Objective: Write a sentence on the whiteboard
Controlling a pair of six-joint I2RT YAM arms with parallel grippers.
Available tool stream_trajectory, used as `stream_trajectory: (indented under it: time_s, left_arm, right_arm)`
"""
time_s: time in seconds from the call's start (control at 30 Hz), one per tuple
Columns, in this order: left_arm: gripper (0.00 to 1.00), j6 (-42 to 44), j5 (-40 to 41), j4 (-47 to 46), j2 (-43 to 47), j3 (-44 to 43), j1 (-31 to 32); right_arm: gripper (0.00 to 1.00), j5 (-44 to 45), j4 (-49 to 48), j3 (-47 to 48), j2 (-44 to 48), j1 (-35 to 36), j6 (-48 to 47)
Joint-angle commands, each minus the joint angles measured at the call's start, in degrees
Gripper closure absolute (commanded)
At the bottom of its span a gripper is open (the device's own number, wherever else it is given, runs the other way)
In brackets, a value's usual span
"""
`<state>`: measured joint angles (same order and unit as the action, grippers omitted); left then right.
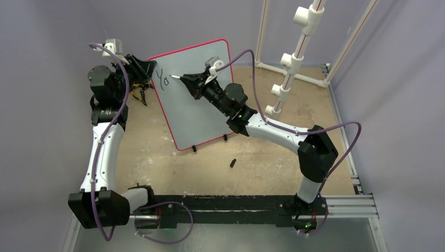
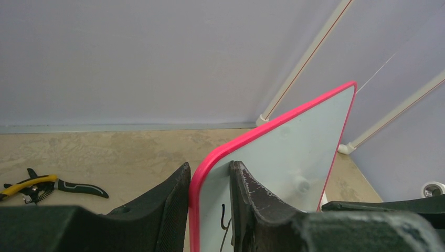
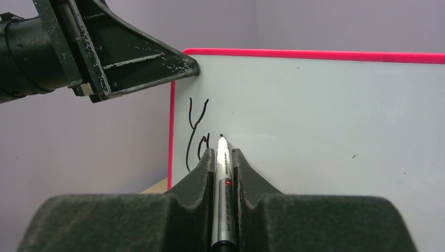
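Sentence [image 3: 194, 126] just begun on the whiteboard [image 1: 199, 105], far left.
Left pincer [image 2: 210, 170] clamps its corner; right pincer [image 3: 223, 156] holds the marker [image 3: 222, 189], tip apparently touching beside "Yo": I'd press lightly, stroke slowly.

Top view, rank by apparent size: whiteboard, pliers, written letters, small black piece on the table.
1. whiteboard
2. pliers and written letters: about alike; pliers partly hidden, so unranked
3. small black piece

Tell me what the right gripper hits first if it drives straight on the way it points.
The whiteboard. The right gripper holds a marker whose tip looks at or almost on the surface, just right of the lettering, so the marker would likely press in first.
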<state>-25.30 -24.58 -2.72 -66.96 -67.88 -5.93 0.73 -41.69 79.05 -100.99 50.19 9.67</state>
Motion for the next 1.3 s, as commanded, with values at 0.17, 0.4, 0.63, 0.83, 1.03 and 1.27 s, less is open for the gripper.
stream_trajectory:
  time_s: [0.17, 0.4, 0.63, 0.83, 1.03, 1.27]
  left_arm:
    - [0.7, 0.3, -2.0, -0.7, -0.2, -0.2, -0.1]
    - [0.7, 0.3, -2.0, -0.7, -0.2, -0.2, -0.2]
    - [0.7, 0.3, -2.1, -0.8, -0.2, -0.1, -0.3]
    - [0.7, 0.3, -2.1, -0.8, -0.2, -0.1, -0.3]
    - [0.7, 0.3, -2.1, -0.9, -0.2, -0.1, -0.3]
    - [0.7, 0.2, -2.1, -0.9, -0.2, -0.1, -0.3]
  right_arm:
    - [1.0, 0.8, -0.4, -4.7, 2.1, -0.4, 0.3]
    - [1.0, 2.4, 0.1, -6.3, 3.6, -0.4, 0.5]
    - [1.0, 4.1, -0.6, -4.7, 4.5, -0.4, -0.6]
    - [1.0, 4.6, -0.7, -2.2, 3.5, -0.6, -1.4]
    - [1.0, 4.5, -1.1, -0.5, 2.9, -1.1, -1.5]
    - [1.0, 3.6, -0.5, 0.4, 2.3, -1.5, -1.6]
